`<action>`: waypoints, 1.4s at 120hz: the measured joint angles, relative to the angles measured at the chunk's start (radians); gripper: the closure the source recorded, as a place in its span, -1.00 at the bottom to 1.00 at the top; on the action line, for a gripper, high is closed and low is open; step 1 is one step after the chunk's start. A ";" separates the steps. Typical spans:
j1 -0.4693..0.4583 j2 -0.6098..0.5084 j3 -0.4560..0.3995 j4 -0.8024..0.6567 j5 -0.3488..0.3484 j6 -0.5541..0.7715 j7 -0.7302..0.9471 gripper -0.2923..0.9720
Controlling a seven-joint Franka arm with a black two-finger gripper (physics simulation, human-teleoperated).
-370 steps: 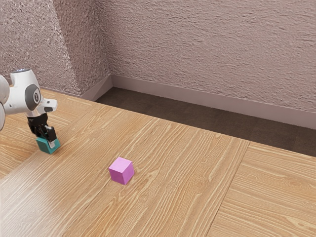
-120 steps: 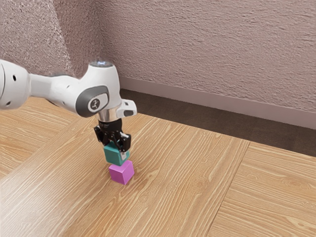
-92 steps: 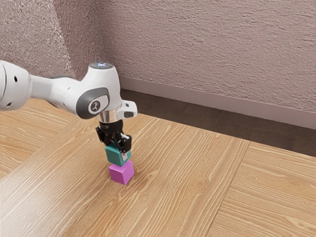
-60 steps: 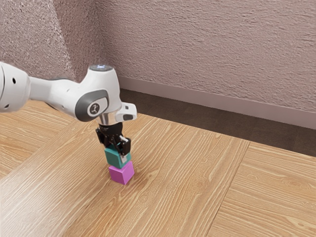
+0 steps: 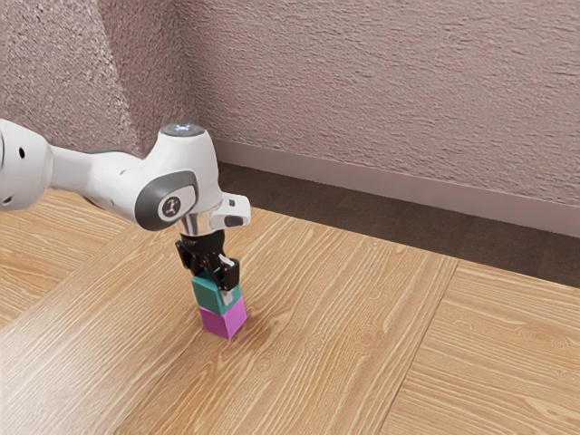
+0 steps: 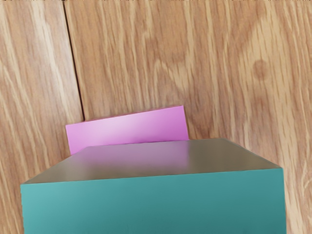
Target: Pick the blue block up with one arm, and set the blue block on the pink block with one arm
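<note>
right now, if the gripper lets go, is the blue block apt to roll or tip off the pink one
Rolling seems unlikely: the blue block is a flat-faced cube. It looks stiff, with sharp edges in the gripper. Tipping is the likelier risk: the pink block under it looks similar in size, leaving little margin if it sits off-centre.

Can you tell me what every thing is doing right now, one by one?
end effector: shut on the blue block, gripping it from two sides.
blue block: held upright, its bottom seems to touch the top of the pink block, set a little off centre.
pink block: flat on the table, under the blue block, not gripped.
</note>
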 joint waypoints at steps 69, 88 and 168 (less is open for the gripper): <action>0.000 0.013 0.006 -0.012 -0.011 0.010 -0.073 -0.03; 0.000 0.012 0.007 -0.012 -0.019 0.010 -0.075 -0.27; 0.011 -0.146 0.010 0.031 -0.036 -0.050 -0.073 -0.53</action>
